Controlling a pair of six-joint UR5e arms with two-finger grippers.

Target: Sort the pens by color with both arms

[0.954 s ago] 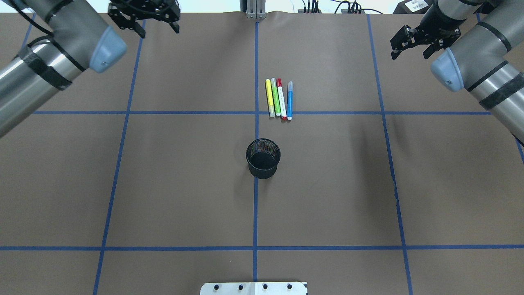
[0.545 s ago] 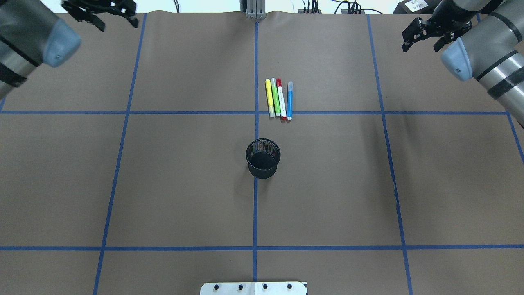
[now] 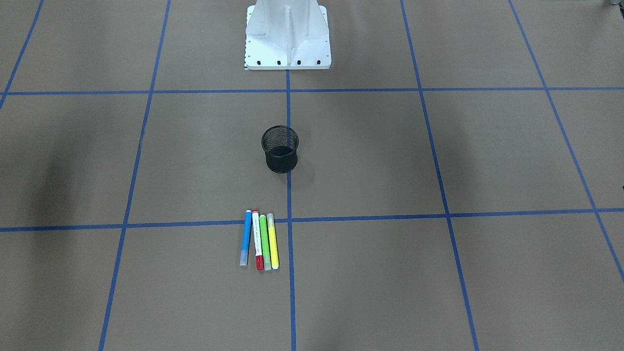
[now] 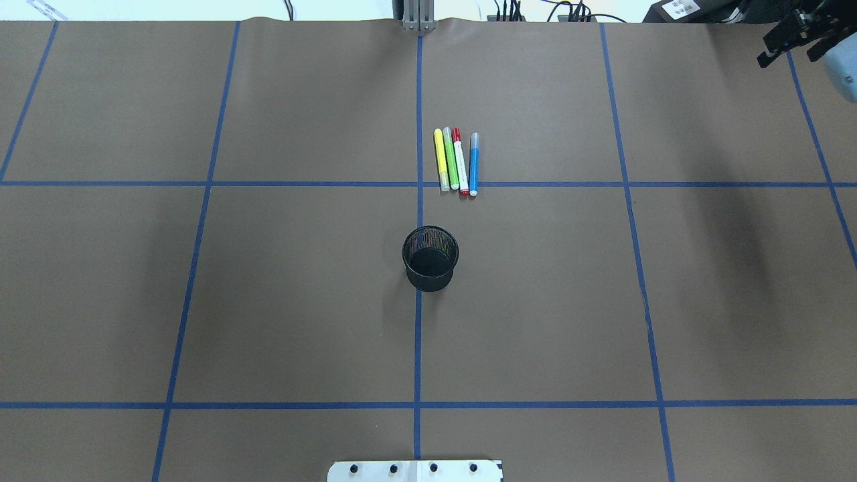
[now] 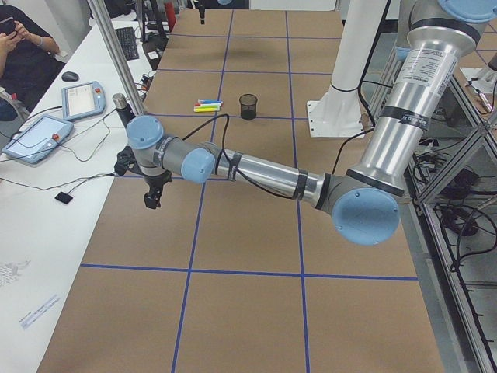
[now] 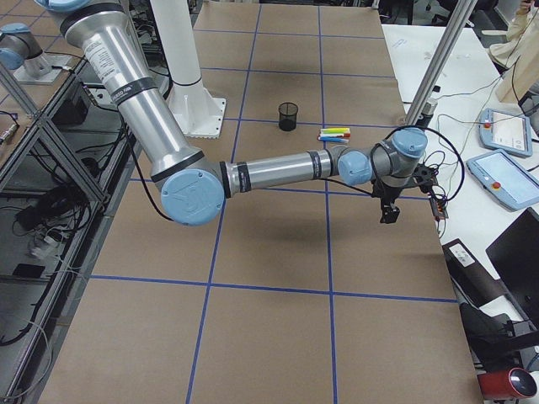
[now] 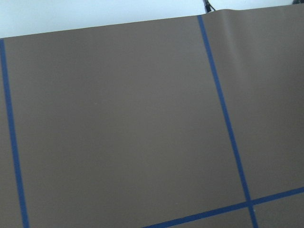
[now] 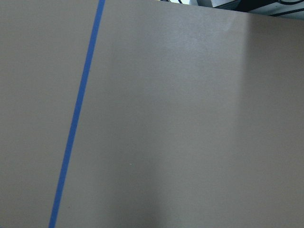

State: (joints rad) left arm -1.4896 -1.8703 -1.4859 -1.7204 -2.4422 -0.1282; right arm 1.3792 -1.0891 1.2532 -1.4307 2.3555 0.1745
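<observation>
Table (image 4: 268, 301): covered w/ brown paper, marked off in squares by blue tape.

L arm (image 5: 264, 175): stretched out high over the table's left end, near the operators' edge. R arm (image 6: 269, 168): likewise stretched over the right end. Both are well apart from the pens.

White pedestal (image 3: 287, 34): bolted at the robot's edge, on the centre tape line.

L gripper (image 5: 153, 194): pointed down above bare paper. It is seen from the side view only, its fingers apart. R gripper (image 4: 787, 59): caught at the far right corner of the overhead view, fingers apart, nothing between them. Only paper and tape are shown by both wrist cams.

Black mesh cup (image 4: 430, 258): upright on the centre line, mid-table.

Pens: laid flat side by side beyond the cup, just right of the centre line, near ends at the cross tape. Order, robot's L to R:
- yellow pen (image 4: 440, 161)
- green pen (image 4: 452, 164)
- white pen w/ red cap (image 4: 460, 167)
- blue pen (image 4: 474, 167), set slightly apart from the rest
</observation>
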